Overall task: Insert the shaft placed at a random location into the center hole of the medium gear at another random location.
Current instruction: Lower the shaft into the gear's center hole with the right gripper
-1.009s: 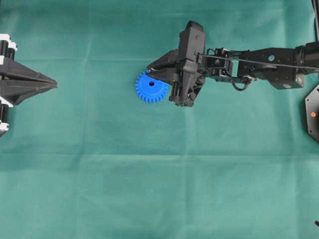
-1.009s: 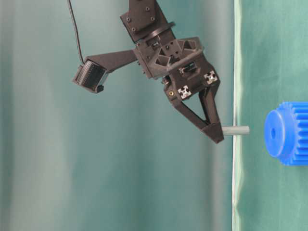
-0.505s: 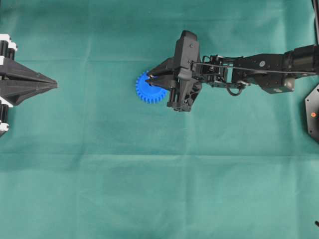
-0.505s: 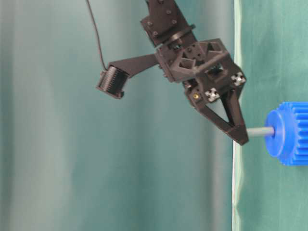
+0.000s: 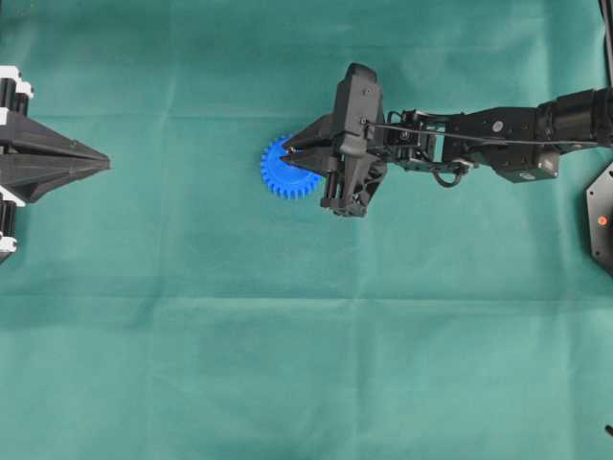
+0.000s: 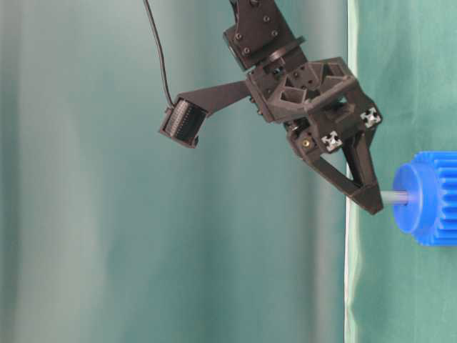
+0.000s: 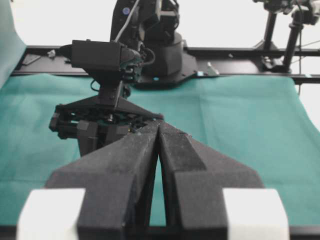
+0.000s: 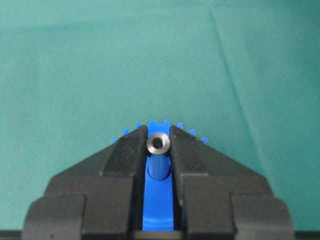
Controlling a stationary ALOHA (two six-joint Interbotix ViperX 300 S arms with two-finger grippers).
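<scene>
the right arm (image 5: pixel 498 144) reaches in from 3 o'clock across the green-draped table (image 5: pixel 287 335), stretched out long and nearly level in the overhead view, its wrist tipped down so that the right pincer (image 5: pixel 287 151) hangs over the blue gear (image 5: pixel 284 174). the gear lies flat on the cloth a little above centre, at about 12 o'clock from the middle of the table. the pincer is narrow, clamped on the shaft (image 6: pixel 395 198), a short silvery pin held by its upper end. seen from table level, the shaft runs from the pincer tip (image 6: pixel 373 204) straight to the gear's raised hub (image 6: pixel 405 207), its far end at the centre hole; how deep it sits cannot be told. the wrist camera (image 6: pixel 182 123) juts out on its bracket on the side away from the gear. from the right wrist view, the shaft's end (image 8: pixel 158 143) shows between the two fingers (image 8: pixel 125 155), with blue teeth (image 8: pixel 152 123) fanning out beyond them at 12 o'clock. the left pincer (image 5: pixel 101 164) sits at 9 o'clock by the table's edge, well apart from the gear, its fingers (image 7: pixel 192 165) pressed nearly together and holding nothing.
</scene>
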